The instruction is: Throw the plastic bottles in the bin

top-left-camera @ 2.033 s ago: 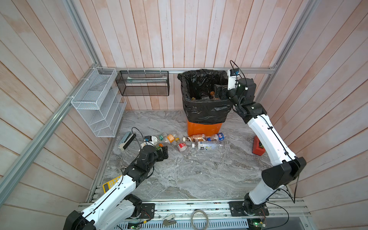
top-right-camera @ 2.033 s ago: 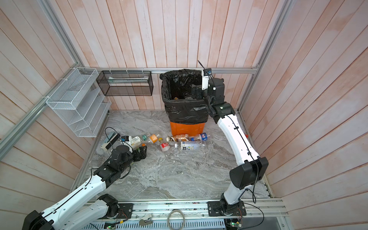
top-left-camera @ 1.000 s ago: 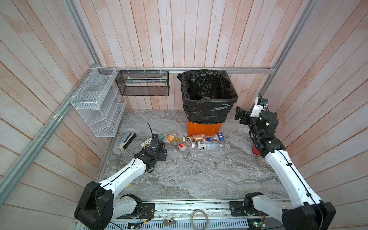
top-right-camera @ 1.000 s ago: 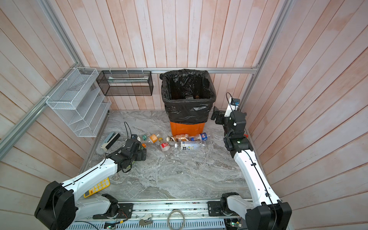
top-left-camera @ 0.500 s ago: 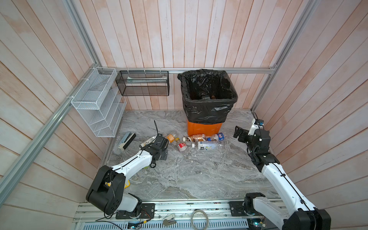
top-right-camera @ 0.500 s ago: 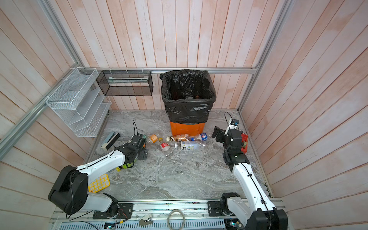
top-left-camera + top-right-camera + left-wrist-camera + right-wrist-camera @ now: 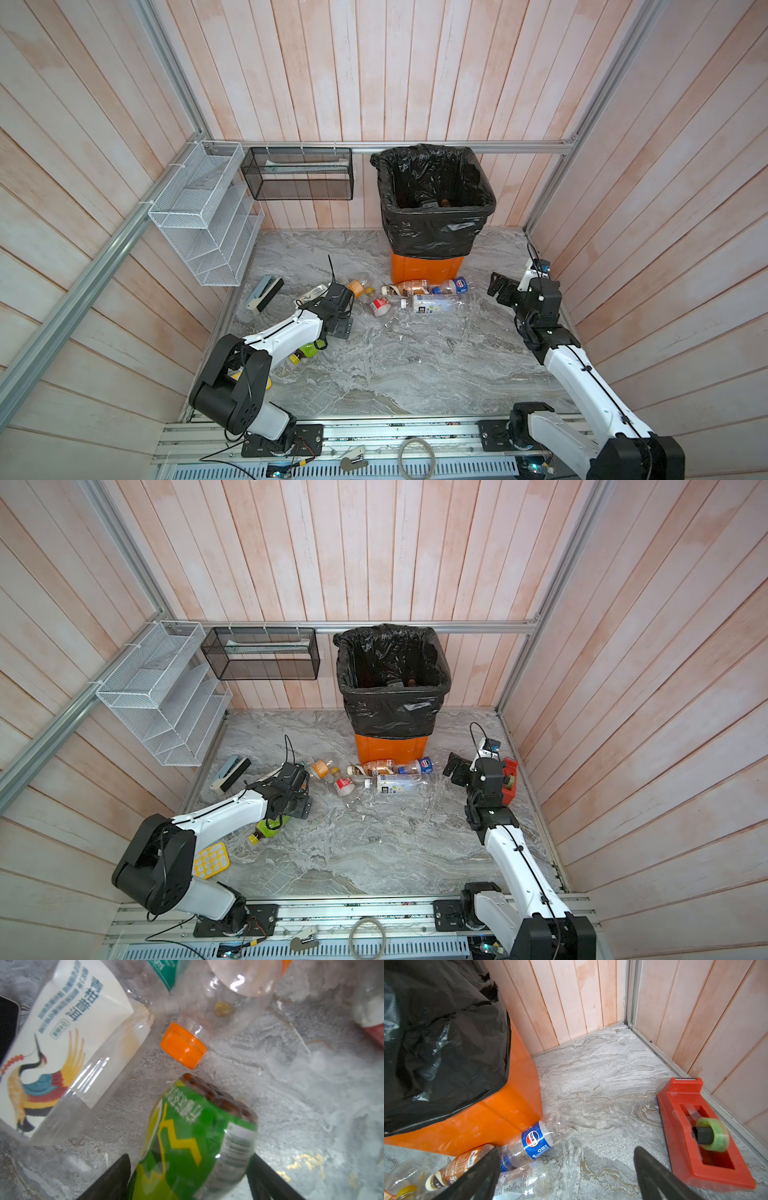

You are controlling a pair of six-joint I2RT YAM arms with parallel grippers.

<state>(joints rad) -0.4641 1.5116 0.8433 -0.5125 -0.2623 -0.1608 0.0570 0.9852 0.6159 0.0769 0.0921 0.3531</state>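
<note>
The orange bin (image 7: pixel 428 266) with its black bag stands at the back wall. Several plastic bottles (image 7: pixel 436 305) lie on the floor in front of it. A green-labelled bottle (image 7: pixel 193 1142) lies on the floor under my left forearm (image 7: pixel 270 827). My left gripper (image 7: pixel 189 1156) has a finger against each side of it. Beyond it lie an orange-capped bottle (image 7: pixel 182 1051) and a white-labelled one (image 7: pixel 62 1049). My right gripper (image 7: pixel 498 286) hangs open low over bare floor (image 7: pixel 566 1148), right of a blue-labelled bottle (image 7: pixel 536 1140).
A red tape dispenser (image 7: pixel 699 1132) sits by the right wall, close to my right gripper. A yellow calculator (image 7: pixel 210 860) lies by the left arm's base. A white wire rack (image 7: pixel 203 220) and a black mesh basket (image 7: pixel 297 174) hang on the walls.
My right arm has come down from the bin's rim to the floor at the right, still open. My left arm has folded back over the green-labelled bottle, and its jaws have narrowed onto it.
</note>
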